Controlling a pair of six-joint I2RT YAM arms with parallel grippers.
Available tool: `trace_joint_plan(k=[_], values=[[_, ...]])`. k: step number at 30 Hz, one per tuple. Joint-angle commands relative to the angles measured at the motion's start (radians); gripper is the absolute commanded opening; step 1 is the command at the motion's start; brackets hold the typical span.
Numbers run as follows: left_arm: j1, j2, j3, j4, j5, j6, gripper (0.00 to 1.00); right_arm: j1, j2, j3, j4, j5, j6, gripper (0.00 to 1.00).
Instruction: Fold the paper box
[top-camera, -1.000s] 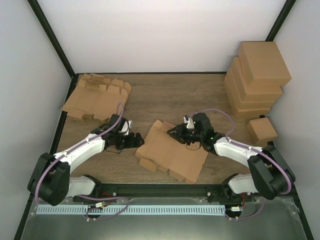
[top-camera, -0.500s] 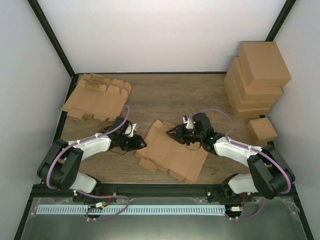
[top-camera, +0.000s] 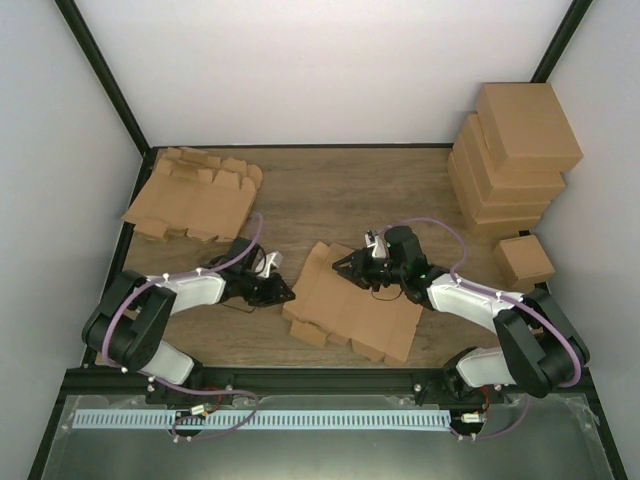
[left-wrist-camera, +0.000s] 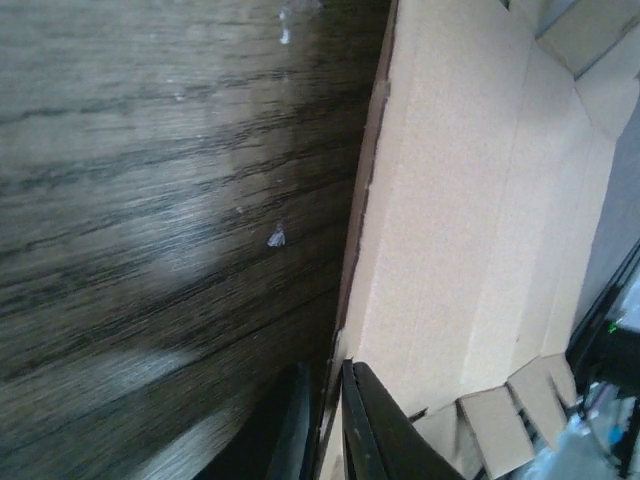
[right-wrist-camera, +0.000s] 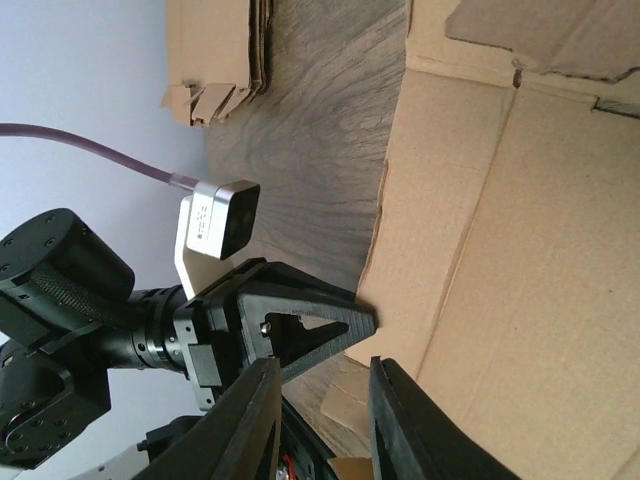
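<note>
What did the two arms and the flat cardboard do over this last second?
The left gripper slid right and closed on the near-left edge of the flat box blank, which shifted slightly right. The right gripper stayed at the blank's far edge. The spare blanks and folded boxes did not move.

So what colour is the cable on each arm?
Purple cable, clearest in the top external view.

Paper box (top-camera: 352, 306): one brown corrugated blank, unfolded, lying flat and skewed on the wooden table (top-camera: 330, 190), mid-width, nearer its front edge; small flaps along its margins.
</note>
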Motion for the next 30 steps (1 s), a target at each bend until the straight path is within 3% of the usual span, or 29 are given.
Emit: trace_joint_plan(k=[1, 9, 13, 15, 16, 20, 30], values=[[-0.001, 0.020, -0.006, 0.051, 0.039, 0.020, 0.05, 0.006, 0.006, 0.023, 0.002, -0.009, -0.008, 0.25], [-0.017, -0.200, 0.065, -0.094, -0.098, 0.095, 0.04, 0.007, 0.018, 0.064, -0.050, -0.014, -0.022, 0.26], [-0.135, -0.263, 0.242, -0.280, -0.292, 0.167, 0.04, 0.007, 0.054, 0.177, -0.158, -0.015, -0.047, 0.38], [-0.210, -0.243, 0.339, -0.367, -0.414, 0.203, 0.04, 0.006, 0.060, 0.238, -0.216, 0.003, -0.057, 0.57], [-0.247, -0.214, 0.385, -0.416, -0.478, 0.219, 0.04, 0.006, 0.059, 0.260, -0.234, 0.010, -0.056, 0.62], [-0.325, -0.131, 0.503, -0.549, -0.682, 0.246, 0.04, 0.009, 0.034, 0.296, -0.239, 0.034, -0.023, 0.63], [-0.500, 0.010, 0.671, -0.696, -0.967, 0.254, 0.04, 0.009, -0.012, 0.311, -0.276, 0.141, 0.047, 0.64]])
